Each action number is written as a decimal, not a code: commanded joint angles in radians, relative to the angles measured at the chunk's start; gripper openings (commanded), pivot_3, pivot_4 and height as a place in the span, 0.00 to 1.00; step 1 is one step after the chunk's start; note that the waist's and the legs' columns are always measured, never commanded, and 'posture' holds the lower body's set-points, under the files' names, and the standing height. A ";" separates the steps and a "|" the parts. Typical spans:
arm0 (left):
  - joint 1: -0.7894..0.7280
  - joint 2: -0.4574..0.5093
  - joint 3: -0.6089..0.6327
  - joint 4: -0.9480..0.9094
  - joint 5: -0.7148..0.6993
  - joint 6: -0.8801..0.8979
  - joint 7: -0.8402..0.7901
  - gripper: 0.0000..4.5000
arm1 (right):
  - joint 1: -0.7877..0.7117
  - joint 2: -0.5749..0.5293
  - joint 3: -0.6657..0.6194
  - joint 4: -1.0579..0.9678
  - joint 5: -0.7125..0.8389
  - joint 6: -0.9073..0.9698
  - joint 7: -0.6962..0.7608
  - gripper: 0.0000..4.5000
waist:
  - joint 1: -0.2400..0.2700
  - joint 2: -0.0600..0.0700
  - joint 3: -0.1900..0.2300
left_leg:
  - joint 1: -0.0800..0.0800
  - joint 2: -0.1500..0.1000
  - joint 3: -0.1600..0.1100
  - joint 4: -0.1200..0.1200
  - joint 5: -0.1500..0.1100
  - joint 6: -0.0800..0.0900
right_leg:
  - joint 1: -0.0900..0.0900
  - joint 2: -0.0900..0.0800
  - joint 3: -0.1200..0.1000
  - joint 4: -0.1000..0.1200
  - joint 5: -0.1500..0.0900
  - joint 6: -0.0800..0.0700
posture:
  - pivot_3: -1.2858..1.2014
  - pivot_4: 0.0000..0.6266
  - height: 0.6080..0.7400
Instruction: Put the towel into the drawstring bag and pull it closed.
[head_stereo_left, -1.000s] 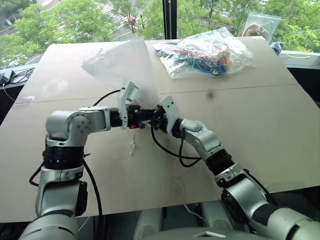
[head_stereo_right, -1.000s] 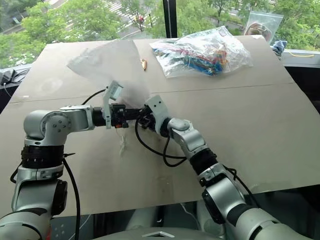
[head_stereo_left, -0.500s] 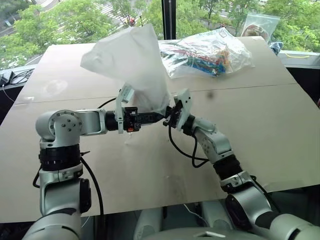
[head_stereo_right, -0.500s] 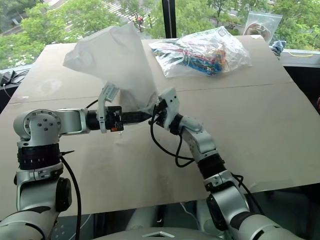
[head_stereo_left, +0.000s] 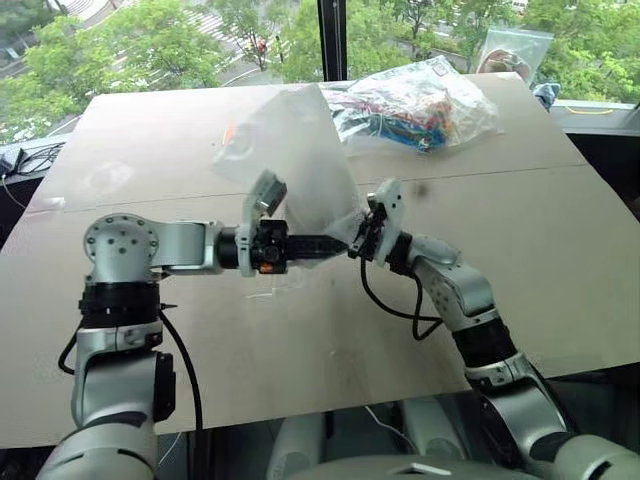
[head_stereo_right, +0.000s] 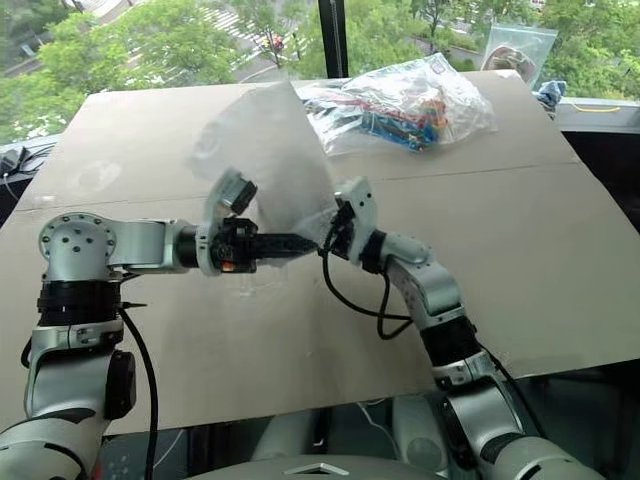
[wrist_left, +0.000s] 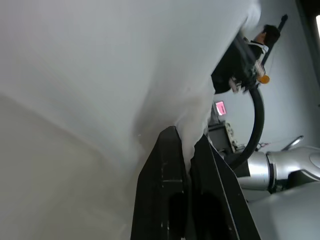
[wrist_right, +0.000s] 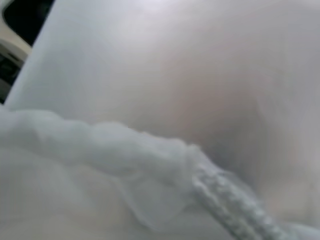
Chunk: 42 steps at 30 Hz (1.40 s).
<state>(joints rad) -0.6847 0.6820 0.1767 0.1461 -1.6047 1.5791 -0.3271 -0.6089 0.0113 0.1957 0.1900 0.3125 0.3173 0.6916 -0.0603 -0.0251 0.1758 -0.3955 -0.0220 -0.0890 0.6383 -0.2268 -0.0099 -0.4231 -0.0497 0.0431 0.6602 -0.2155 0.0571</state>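
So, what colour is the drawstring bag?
Thin, semi-translucent white; the drawstring bag shows best in the left eye view.

Tan tabletop (head_stereo_left: 560, 260); window (head_stereo_left: 150, 40) behind, green trees outside, daylight.

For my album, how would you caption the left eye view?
Both grippers pinch a white drawstring bag above the table.

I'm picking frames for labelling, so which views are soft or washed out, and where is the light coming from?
Right wrist view: out of focus, with thin white fabric drawstring bag and its white cord pressed close to the lens. Left wrist view: sharp on the black fingers, with pale cloth behind them. Left and right eye views: daylight from the window behind the brown table; the lifted bag looks see-through.
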 joint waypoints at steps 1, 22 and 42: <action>-0.013 -0.004 -0.010 -0.020 -0.106 -0.041 0.066 0.00 | -0.024 0.025 0.011 -0.016 -0.018 -0.034 -0.020 0.01 | 0.007 0.000 0.000 | 0.000 0.000 0.000 0.000 0.000 0.000 | 0.000 0.000 0.000 0.000 0.000 0.000 | 0.52 0.24 1.00; -0.043 0.106 -0.148 -0.019 0.525 -0.322 -0.388 0.00 | 0.179 -0.318 -0.012 -0.565 -0.052 0.405 -0.181 0.48 | 0.018 0.000 0.000 | -0.002 -0.001 0.006 0.000 0.001 -0.001 | 0.000 0.002 -0.002 -0.003 -0.002 -0.002 | 0.52 0.24 1.00; -0.034 0.072 -0.103 -0.064 0.646 -0.311 -0.480 0.00 | 0.035 -0.204 -0.005 -0.243 -0.175 0.329 -0.304 0.01 | 0.016 0.000 0.000 | -0.003 0.000 0.005 -0.001 0.001 -0.001 | 0.000 0.001 -0.003 -0.003 -0.002 -0.002 | 0.52 0.24 1.00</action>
<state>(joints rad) -0.7107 0.7503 0.0366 0.1205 -0.9619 1.2727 -0.7906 -0.5538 -0.1962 0.2008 -0.0378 0.1515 0.6829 0.4029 -0.0438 -0.0249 0.1761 -0.3983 -0.0222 -0.0845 0.6374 -0.2258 -0.0112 -0.4230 -0.0485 0.0404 0.6571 -0.2175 0.0550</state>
